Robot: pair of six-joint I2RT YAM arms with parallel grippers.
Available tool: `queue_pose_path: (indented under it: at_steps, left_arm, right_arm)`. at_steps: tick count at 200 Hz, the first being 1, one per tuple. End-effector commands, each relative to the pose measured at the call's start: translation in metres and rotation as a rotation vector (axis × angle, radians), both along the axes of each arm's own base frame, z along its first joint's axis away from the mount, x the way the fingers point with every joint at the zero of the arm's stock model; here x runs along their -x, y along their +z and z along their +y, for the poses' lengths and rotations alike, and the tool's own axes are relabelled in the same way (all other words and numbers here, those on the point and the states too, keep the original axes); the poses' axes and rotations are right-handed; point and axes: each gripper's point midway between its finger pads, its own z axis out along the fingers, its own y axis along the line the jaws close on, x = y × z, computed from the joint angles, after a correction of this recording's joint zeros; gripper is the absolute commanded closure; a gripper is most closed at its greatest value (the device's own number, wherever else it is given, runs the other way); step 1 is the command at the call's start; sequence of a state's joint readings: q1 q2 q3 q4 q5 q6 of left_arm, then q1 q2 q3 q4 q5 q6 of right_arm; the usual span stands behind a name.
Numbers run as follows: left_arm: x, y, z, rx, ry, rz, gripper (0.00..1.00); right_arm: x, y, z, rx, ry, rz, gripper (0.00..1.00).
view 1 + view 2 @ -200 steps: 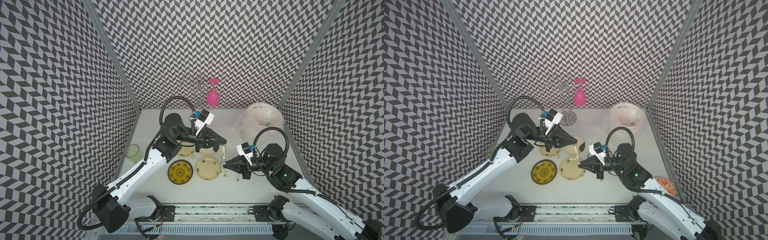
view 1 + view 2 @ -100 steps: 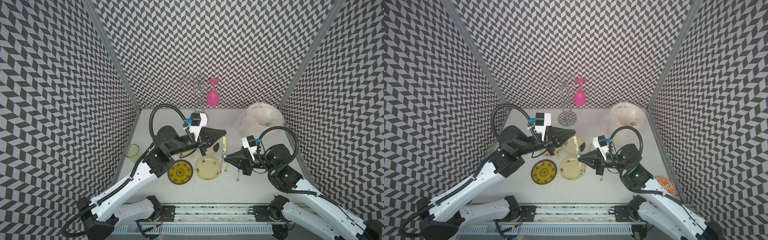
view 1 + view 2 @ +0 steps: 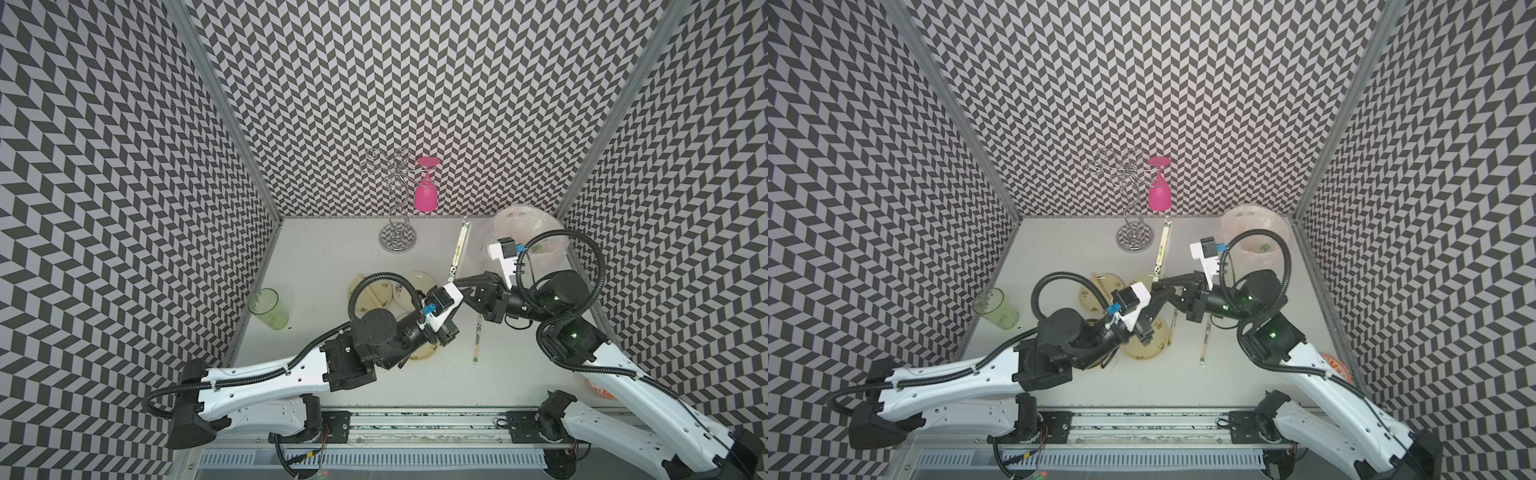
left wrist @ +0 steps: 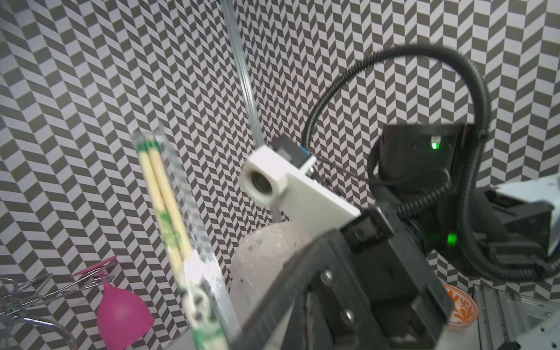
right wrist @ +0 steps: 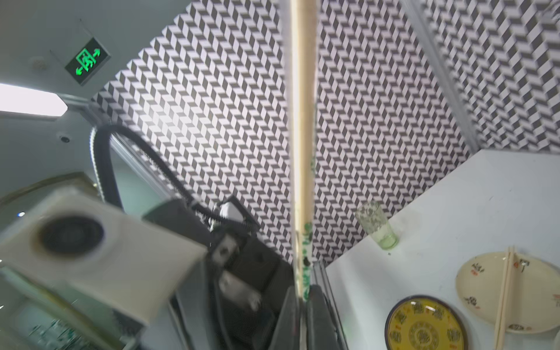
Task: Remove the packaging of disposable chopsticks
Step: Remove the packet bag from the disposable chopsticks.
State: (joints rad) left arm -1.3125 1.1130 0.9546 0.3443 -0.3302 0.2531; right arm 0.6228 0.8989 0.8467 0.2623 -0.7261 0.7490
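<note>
My right gripper [image 3: 456,284] is shut on the green printed end of a wrapped pair of disposable chopsticks [image 3: 459,249]. The pair, in its clear packaging [image 4: 194,212], points up toward the back wall. In the right wrist view the jaws [image 5: 303,298] pinch the sleeve's end. My left gripper [image 3: 1160,296] is shut, with its tips right beside the right gripper's tips; I cannot tell whether it touches the sleeve. Another wrapped pair [image 3: 478,345] lies on the table. Bare chopsticks [image 5: 504,291] rest across a pale plate [image 5: 485,291].
Several plates [image 3: 409,286] lie mid-table under the left arm, one of them yellow [image 5: 424,327]. A green cup [image 3: 268,309] stands at the left. A wire rack [image 3: 397,237] holds a pink glass [image 3: 426,195] at the back. A bagged bin [image 3: 528,232] stands back right, an orange bowl [image 3: 1337,365] at the right edge.
The right gripper raised the wrapped pair higher and tilted it up toward the back. The left gripper turned but barely moved, staying shut as the right one came up beside it.
</note>
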Motion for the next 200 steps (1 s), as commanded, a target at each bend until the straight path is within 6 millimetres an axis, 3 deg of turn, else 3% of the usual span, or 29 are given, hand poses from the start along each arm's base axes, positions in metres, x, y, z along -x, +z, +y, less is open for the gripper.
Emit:
queue_pose_path:
  at_steps: [1,15,33,57,66,91,115,136,161,200]
  left_arm:
    - [-0.015,-0.013,0.018,-0.008,0.108,0.023,1.0]
    - [-0.017,-0.007,0.032,0.034,0.134,0.036,1.0]
    - [-0.021,0.02,0.05,0.097,0.135,0.044,1.0]
    - [-0.03,0.063,0.074,0.166,0.05,0.063,0.35]
    - [-0.036,0.076,0.085,0.194,0.023,0.065,0.23]
    - [-0.052,0.094,0.092,0.176,-0.152,0.137,0.22]
    - [-0.062,0.083,0.082,0.111,-0.382,0.283,0.25]
    - [-0.055,0.07,0.069,0.075,-0.594,0.399,0.32]
    - [-0.042,0.064,0.062,0.062,-0.733,0.447,0.32]
    - [-0.026,0.056,0.056,0.017,-0.826,0.462,0.36]
  right_arm:
    - [0.002,0.041,-0.008,-0.072,-0.028,-0.081,1.0]
    - [-0.001,0.035,-0.006,-0.035,-0.031,-0.099,1.0]
    - [0.0,0.014,-0.002,0.028,-0.016,-0.124,1.0]
    - [0.014,-0.015,0.0,0.088,0.051,-0.211,1.0]
    - [0.022,-0.025,0.0,0.102,0.087,-0.251,1.0]
    - [0.036,-0.048,0.001,0.149,0.16,-0.319,1.0]
    - [0.047,-0.057,0.001,0.164,0.223,-0.377,1.0]
    - [0.05,-0.058,0.002,0.182,0.25,-0.395,1.0]
    - [0.051,-0.059,0.004,0.194,0.265,-0.396,1.0]
    - [0.05,-0.053,0.005,0.187,0.268,-0.396,1.0]
